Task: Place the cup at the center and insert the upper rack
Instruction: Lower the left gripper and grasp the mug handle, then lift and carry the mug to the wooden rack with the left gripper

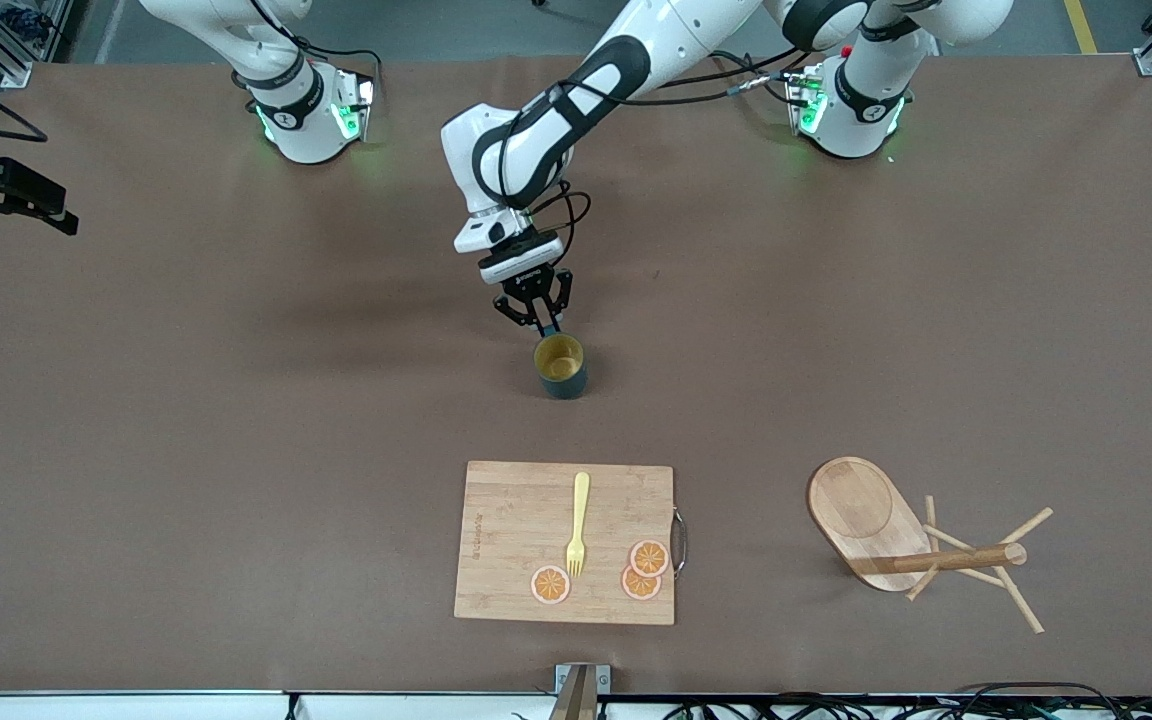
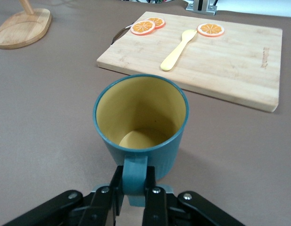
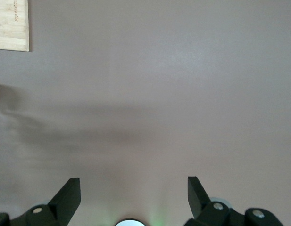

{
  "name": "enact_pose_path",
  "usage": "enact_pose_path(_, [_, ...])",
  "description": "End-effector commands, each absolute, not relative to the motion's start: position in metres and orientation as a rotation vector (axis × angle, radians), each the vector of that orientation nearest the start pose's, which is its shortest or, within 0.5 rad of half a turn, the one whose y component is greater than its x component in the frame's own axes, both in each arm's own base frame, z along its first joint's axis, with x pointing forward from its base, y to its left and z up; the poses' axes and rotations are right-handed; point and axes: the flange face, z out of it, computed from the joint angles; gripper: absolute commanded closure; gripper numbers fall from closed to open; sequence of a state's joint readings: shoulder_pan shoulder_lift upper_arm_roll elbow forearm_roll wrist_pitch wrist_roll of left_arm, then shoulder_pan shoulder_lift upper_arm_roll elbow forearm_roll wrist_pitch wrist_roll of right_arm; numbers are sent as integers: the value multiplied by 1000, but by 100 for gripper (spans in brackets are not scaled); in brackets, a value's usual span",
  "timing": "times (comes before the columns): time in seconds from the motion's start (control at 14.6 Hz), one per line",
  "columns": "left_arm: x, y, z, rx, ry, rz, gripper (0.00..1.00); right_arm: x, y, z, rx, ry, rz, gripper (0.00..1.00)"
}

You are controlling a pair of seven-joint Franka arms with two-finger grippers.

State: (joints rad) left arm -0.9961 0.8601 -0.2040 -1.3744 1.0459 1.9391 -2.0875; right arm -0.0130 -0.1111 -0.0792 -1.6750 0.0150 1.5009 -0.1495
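1. We see the left end effector low at the middle of the brown surface, reaching in from the left arm's base. Its fingers are closed on the small handle of the cup.

2. In the front view the cup stands upright on the surface at about 5 o'clock from that end effector, touching it at the handle. Its yellow inside shows in both the front view and the left wrist view.

3. The cutting board lies at 6 o'clock from the cup, nearer to the front camera and well apart from it. On it we count a yellow fork and three orange slices.

4. The upper rack stands upright at roughly 4 o'clock from the cup, toward the left arm's end of the surface and well apart from the end effector. Its oval base lies flat on the surface, and the post and pegs rise above it.

5. The right end effector hangs at the right arm's end of the surface, at about 10 o'clock from the cup, and waits. In the right wrist view its fingers stand wide apart with nothing between them.
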Motion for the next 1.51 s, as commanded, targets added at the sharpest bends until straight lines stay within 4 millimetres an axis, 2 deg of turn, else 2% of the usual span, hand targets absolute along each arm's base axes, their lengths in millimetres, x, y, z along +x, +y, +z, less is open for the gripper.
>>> enact_pose_path(0.0, [357,-633,271,-2735,-733,-1043,100,499,-48,628,-3124,-76,97,0])
enact_pose_path(0.14, [381,-618,322,-2759,-918,-959,100,498,-50,629,-3123,-66,99,0])
enact_pose_path(0.27, [401,-602,362,-2787,-1037,-841,100,497,-49,628,-3122,-35,113,0])
enact_pose_path(0.41, [438,-569,410,-2845,-1106,-668,100,495,-48,629,-3117,-14,132,0])
enact_pose_path(0.48, [450,-556,425,-2877,-1116,-568,100,494,-48,629,-3117,-14,137,0])
enact_pose_path(0.55, [464,-539,445,-2902,-1149,-498,100,493,-50,630,-3116,-7,139,0])
enact_pose_path(0.69, [509,-492,487,-2962,-1263,-334,100,489,-47,635,-3117,-19,127,0])
enact_pose_path(0.82, [551,-433,518,-3024,-1355,-160,100,488,-45,638,-3118,-24,118,0])
enact_pose_path(0.96, [586,-378,532,-3074,-1440,-11,100,488,-45,637,-3118,-24,118,0])
enact_pose_path(1.17, [638,-295,535,-3105,-1582,107,100,489,-45,637,-3119,-33,106,0])
enact_pose_path(1.3, [671,-240,528,-3124,-1759,253,100,490,-48,637,-3120,-24,101,0])
enact_pose_path(1.44, [694,-193,515,-3136,-1932,438,100,490,-47,638,-3121,-28,92,0])
